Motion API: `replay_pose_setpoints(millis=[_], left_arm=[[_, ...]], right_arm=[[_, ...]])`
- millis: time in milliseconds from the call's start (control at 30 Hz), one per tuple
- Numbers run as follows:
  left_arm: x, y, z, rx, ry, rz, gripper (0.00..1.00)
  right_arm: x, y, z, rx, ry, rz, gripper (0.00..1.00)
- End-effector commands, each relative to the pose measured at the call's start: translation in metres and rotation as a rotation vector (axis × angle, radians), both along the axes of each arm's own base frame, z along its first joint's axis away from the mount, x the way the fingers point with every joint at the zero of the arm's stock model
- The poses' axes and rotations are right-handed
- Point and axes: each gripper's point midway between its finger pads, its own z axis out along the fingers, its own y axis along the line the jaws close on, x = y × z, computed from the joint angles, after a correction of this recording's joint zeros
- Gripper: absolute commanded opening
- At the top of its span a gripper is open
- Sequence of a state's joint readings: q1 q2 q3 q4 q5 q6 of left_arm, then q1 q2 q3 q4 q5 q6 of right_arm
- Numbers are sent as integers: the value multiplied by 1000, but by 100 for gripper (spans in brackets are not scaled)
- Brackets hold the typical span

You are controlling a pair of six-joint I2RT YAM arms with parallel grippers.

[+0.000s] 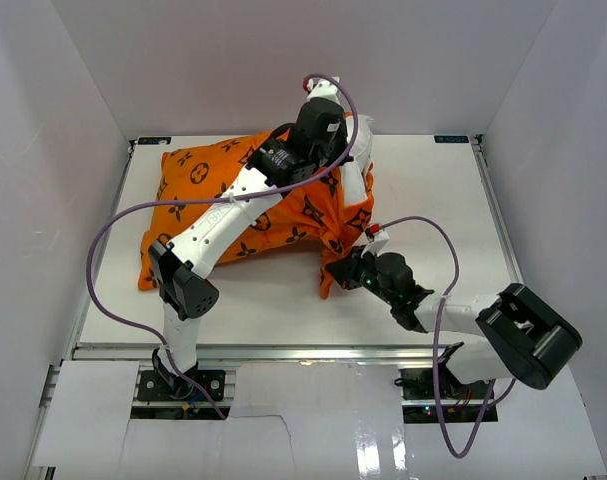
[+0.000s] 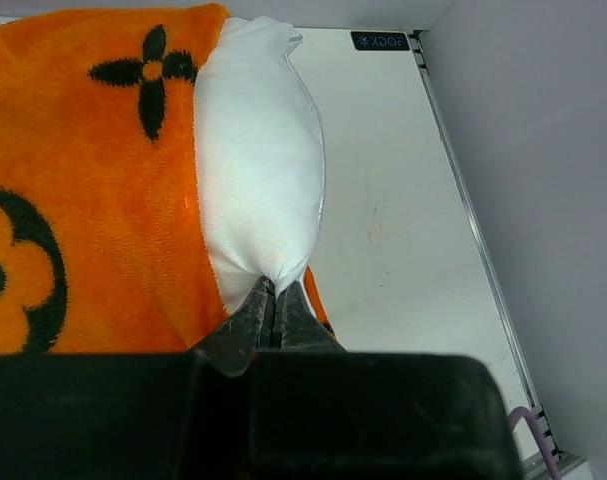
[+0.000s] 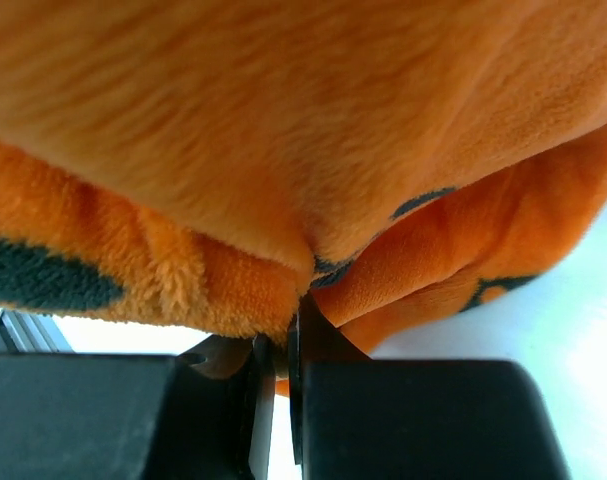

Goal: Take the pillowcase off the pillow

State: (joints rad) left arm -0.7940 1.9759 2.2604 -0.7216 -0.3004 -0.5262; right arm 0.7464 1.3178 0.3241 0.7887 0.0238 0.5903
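White tabletop (image 1: 433,220) boxed in by pale walls (image 1: 73,120) is where we find the pillowcase (image 1: 198,190), a bright orange cover with black motifs, lying across the middle with its long axis running from near left to far right. At its far right end the cover stops and the white pillow (image 2: 258,180) bulges out of the opening.

Our left gripper (image 2: 275,300) is closed, pinching a corner of that bare white pillow. Our right gripper (image 3: 283,320) is closed too, clamped on a fold of orange plush at the near right corner of the cover, just beside the opening.

Both grips sit at the same open end, cover to the left of them. We judge that the pillow must leave rightward along the long axis while the orange fabric is drawn leftward, the two grips parting.
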Motion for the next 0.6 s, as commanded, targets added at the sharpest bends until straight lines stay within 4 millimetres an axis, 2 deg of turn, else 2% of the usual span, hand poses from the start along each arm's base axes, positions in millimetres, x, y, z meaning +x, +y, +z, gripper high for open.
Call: replay_pose_setpoints(millis=[0,133,200,400,567], left_arm=[[-20,15,161,-359,-313,-11,0],[-16,36,190,-353,-421,61,0],[-11,47,196,-329,-453,116,0],[-1,68,195,-289,-486,187,0],[10,68,190,-344,-459,170,0]], right_arm=[[-17,9,-35,-49,94,31,8],[-25,27,-42,-45,115,65,8],[-32,37,-43,-52,116,89,8],[-43,60,-42,-66,107,129,8],[-51,85,-44,-71,96,156,8]])
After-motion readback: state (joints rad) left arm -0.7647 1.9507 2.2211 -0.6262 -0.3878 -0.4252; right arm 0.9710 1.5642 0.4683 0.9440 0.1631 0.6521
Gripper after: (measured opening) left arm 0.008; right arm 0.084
